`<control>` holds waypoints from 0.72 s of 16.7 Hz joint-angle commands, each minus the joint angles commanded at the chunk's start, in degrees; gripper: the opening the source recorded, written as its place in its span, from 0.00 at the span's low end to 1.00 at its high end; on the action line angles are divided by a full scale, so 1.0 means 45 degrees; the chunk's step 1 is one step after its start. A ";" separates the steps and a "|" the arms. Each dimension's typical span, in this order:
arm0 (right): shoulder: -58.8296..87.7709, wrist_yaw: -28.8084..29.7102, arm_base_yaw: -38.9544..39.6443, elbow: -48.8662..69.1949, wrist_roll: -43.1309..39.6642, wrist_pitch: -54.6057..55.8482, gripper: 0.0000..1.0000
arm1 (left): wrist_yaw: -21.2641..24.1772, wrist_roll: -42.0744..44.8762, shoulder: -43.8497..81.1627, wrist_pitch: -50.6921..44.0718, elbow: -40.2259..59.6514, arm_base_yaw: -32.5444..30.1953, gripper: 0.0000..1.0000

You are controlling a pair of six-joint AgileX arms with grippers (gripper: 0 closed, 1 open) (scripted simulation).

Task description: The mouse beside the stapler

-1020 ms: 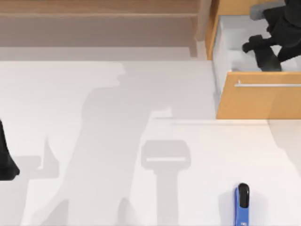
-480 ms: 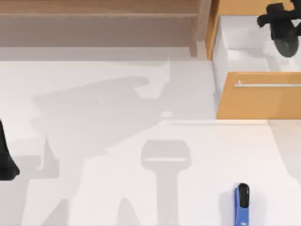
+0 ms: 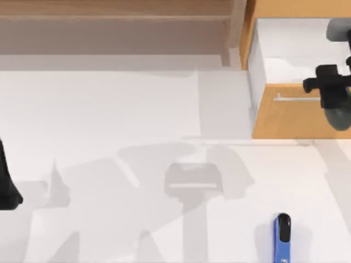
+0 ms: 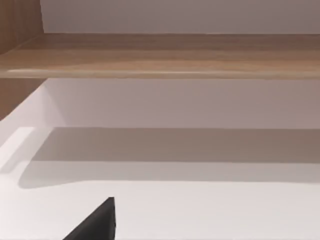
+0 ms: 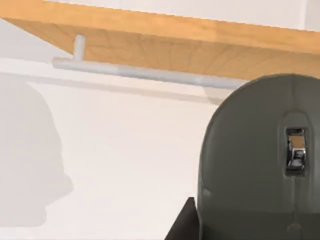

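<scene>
Mouse point(image 5: 260, 165) apparently above white table point(image 3: 109, 120)

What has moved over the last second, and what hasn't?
The right tool, shut on the mouse, has come out of the drawer and now hangs over its front, nearer the stapler. Stapler, drawer and the parked left arm are unchanged.

No readable text, labels or numbers anywhere.

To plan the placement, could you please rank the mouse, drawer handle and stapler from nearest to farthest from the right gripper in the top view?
1. mouse, held in the right gripper, far right.
2. drawer handle, just to its left.
3. stapler, at the bottom edge.
</scene>
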 joint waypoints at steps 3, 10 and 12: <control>-0.1213 0.0114 0.0356 -0.2385 0.0848 0.0282 0.00 | 0.0000 0.0000 0.0000 0.0000 0.0000 0.0000 1.00; -0.2995 0.0335 0.1140 -0.6772 0.2439 0.0928 0.00 | 0.0000 0.0000 0.0000 0.0000 0.0000 0.0000 1.00; -0.3241 0.0357 0.1293 -0.7547 0.2690 0.1078 0.00 | 0.0000 0.0000 0.0000 0.0000 0.0000 0.0000 1.00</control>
